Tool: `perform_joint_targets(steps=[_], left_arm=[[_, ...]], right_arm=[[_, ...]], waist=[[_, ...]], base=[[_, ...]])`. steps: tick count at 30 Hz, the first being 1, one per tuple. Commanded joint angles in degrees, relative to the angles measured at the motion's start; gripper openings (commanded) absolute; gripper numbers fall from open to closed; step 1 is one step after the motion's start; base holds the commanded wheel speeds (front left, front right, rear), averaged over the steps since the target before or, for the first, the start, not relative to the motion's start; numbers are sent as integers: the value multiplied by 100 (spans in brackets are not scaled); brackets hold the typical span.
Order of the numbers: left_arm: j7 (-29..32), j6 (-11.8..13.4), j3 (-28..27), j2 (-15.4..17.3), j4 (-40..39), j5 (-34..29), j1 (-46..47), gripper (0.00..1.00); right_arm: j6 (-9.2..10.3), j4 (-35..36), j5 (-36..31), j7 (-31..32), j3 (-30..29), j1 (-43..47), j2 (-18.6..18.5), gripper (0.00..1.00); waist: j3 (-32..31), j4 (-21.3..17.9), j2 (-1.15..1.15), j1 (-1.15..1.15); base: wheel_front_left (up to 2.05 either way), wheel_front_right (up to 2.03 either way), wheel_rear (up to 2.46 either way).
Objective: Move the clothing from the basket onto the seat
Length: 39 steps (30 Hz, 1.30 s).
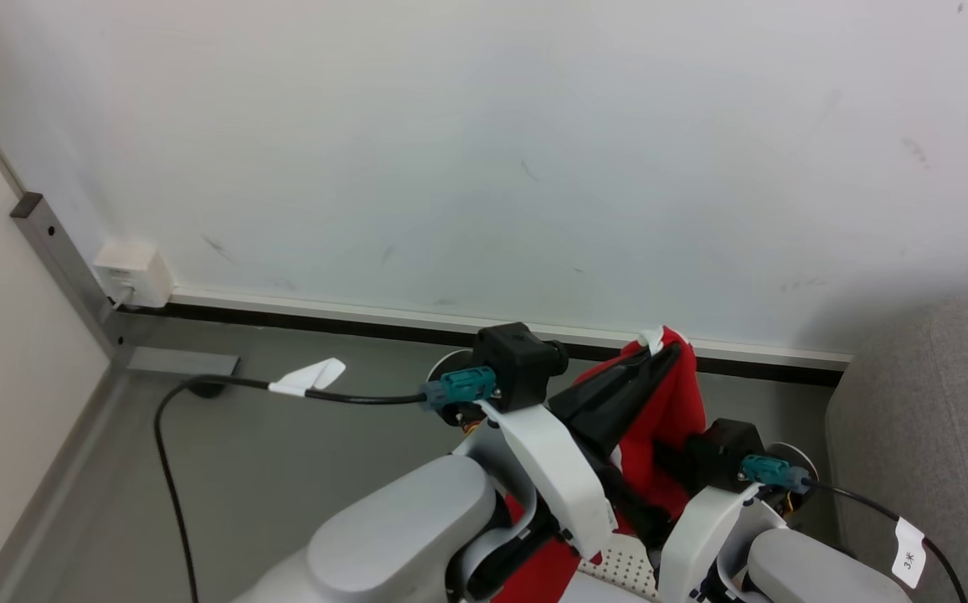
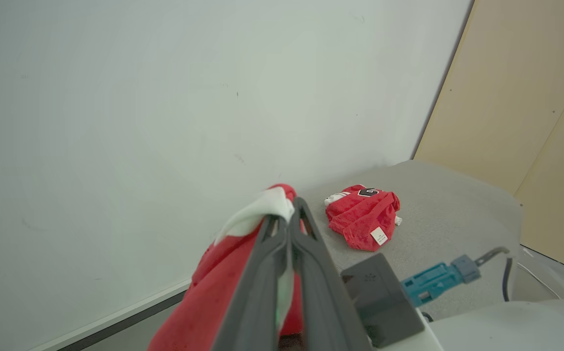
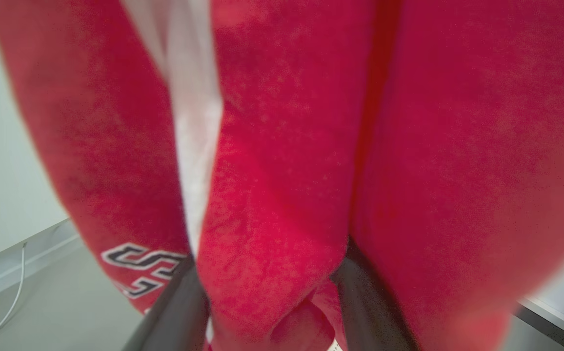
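My left gripper [image 1: 658, 350] is shut on the white-trimmed edge of a red jersey [image 1: 672, 419], which it holds up so that the cloth hangs down. In the left wrist view its fingers [image 2: 311, 273] pinch that jersey [image 2: 223, 278]. My right gripper [image 3: 267, 285] stands open lower down, and a fold of the hanging jersey [image 3: 282, 161] lies between its spread fingers [image 3: 179, 307]. A second red jersey [image 2: 362, 219] lies bunched on the grey seat [image 2: 453, 204], which also shows at the right of the head view [image 1: 936, 419]. A patch of the perforated white basket [image 1: 628, 568] shows below my arms.
A pale wall stands close ahead, with a baseboard [image 1: 325, 311] along the grey floor. A black cable with a white tag [image 1: 308, 377] crosses the floor toward my left wrist. A wall socket [image 1: 132, 272] and a metal post [image 1: 65, 264] sit in the left corner.
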<state>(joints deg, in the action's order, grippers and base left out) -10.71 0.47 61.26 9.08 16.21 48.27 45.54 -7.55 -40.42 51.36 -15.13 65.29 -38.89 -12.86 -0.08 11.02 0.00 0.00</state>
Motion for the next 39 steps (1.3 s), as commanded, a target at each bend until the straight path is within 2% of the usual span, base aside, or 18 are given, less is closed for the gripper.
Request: perform_joint_targets(steps=[1,12,25,26,28,29,39], left_arm=[[-5,-10,-9,21,-18,64,-22,0],[-55,92,-64,143,129,112,-118,0],[-174,207,-92,364,256,98,-339,0],[-165,210,-80,374,242,99,-354,3],[-188,213,-91,381,203,114,-376,48],[-200,207,-101,386,179,133,-392,100],[-281,253,-116,565,-6,3,-487,100]], right_arm=[[13,-25,69,3,25,-100,-21,0],[13,268,-18,2,-312,46,-151,0],[13,911,-543,1,-1463,624,-440,0],[13,986,-602,1,-1576,682,-459,0],[13,1118,-734,1,-1816,784,-497,0],[13,1185,-803,1,-1948,830,-519,0],[13,1920,-1487,2,-3257,1219,-785,0]], waist=[[3,22,0,0],[14,-71,0,0],[65,-555,0,0],[71,-610,0,0],[83,-728,0,0],[92,-795,0,0],[179,-1522,0,0]], base=[[0,0,0],[0,0,0],[0,0,0],[0,0,0],[0,0,0],[0,0,0],[0,0,0]])
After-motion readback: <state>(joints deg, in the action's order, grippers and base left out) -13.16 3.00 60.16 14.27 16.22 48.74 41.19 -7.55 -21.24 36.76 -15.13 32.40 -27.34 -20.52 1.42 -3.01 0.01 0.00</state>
